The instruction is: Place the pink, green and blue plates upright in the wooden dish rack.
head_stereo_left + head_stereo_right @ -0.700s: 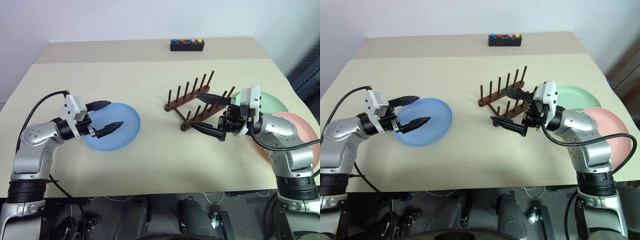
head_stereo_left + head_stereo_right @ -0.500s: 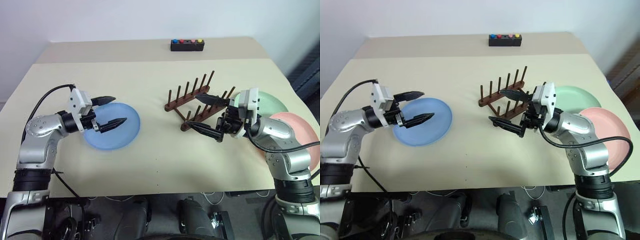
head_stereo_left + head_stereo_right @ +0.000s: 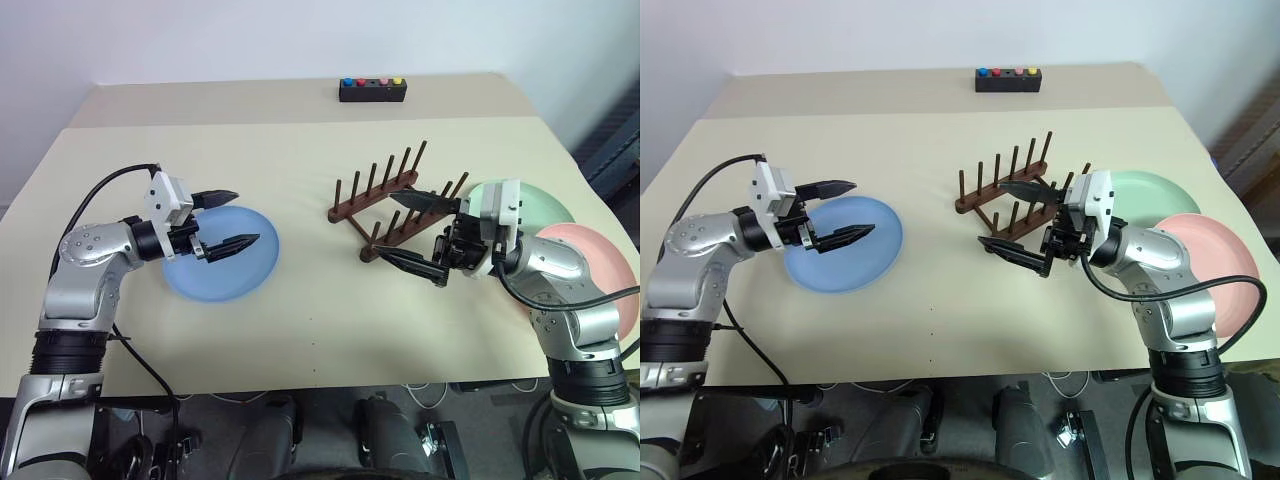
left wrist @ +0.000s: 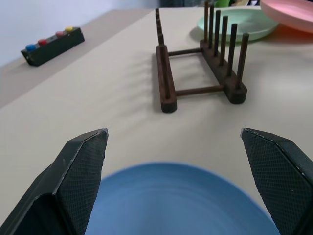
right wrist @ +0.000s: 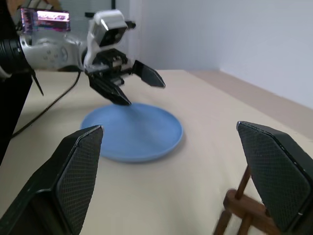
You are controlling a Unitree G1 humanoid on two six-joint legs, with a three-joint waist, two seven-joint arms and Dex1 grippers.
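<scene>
Looking down from the head cameras, the beige surface [image 3: 300,330] carries the blue plate [image 3: 225,275] lying flat at about 9 o'clock, the wooden dish rack [image 3: 395,200] near the middle with no plate in it, and the green plate [image 3: 535,205] and pink plate [image 3: 600,265] lying flat at 3 o'clock, the pink one nearer the robot. A black box with coloured buttons [image 3: 373,90] sits far off at 12 o'clock. The left claw [image 3: 225,220] hangs over the blue plate's left part with its two fingers spread wide and nothing between them. The right claw [image 3: 410,232] hangs just beside the rack's near right end, fingers likewise spread and holding nothing, one finger above the rack's pegs and the other low by the near rail.

From the left wrist, two black fingers [image 4: 78,171] stand far apart, the blue plate [image 4: 181,200] below them, the rack [image 4: 200,68] beyond, then the green plate [image 4: 244,22] and an edge of the pink plate [image 4: 288,7]; the button box [image 4: 51,45] lies off to one side.

From the right wrist, its fingers [image 5: 73,171] are spread wide; across the surface lies the blue plate [image 5: 134,132] with the left claw [image 5: 137,85] over it, and a corner of the rack [image 5: 242,210] is close by.
</scene>
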